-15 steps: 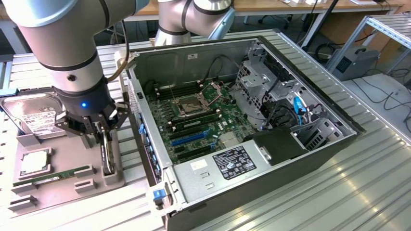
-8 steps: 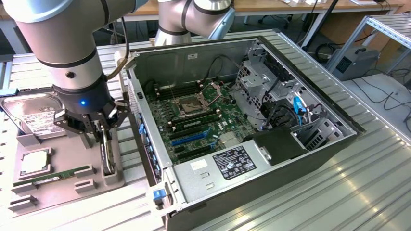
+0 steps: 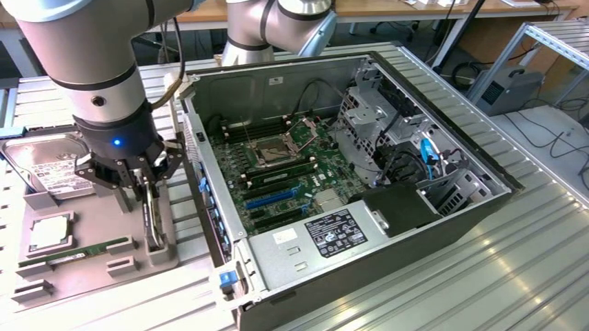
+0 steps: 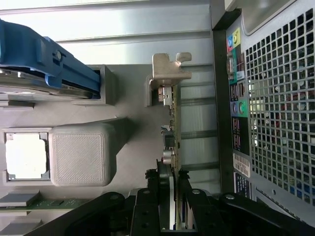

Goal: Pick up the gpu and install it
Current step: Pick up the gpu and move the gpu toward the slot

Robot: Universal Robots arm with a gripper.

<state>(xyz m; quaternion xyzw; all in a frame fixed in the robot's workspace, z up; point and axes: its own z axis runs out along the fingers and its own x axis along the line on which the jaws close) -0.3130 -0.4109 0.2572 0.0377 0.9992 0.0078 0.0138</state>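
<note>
**Figure. Grasp on the expansion card at the parts holder, exterior and wrist views.**

The gripper (image 4: 171, 187) of the single arm hangs over the grey parts holder (image 3: 92, 272), which lies on the exterior view's left of the open computer case (image 3: 478, 207). Its two fingers (image 4: 158, 183) appear pressed against the opposite faces of the gpu (image 4: 173, 125), so the grip reads as clamped on the card rather than standing apart.

The gpu stands on edge in its slot in the holder, just beside the perforated rear panel (image 4: 275, 113) of the case, and it does not yet look lifted. From the gripper, the card lies directly beneath and between the fingers. No sideways offset is apparent.

The card's long axis is level and runs parallel to the rear panel. Seen from above it is a thin blade. Its silver bracket (image 4: 170, 69) marks the end that points toward the hard drive (image 3: 46, 165). The opposite end points toward the RAM stick (image 3: 78, 252) and is hidden under the fingers. The grasp therefore falls on the upper edge, away from the bracket end.

A processor (image 3: 51, 234) lies flat in the holder between the drive and the RAM stick.

Inside the case, the motherboard (image 3: 304, 172) lies face up. Its blue expansion slot (image 3: 272, 198) is on the exterior view's right of the gripper, beyond the rear wall of the case.
</note>
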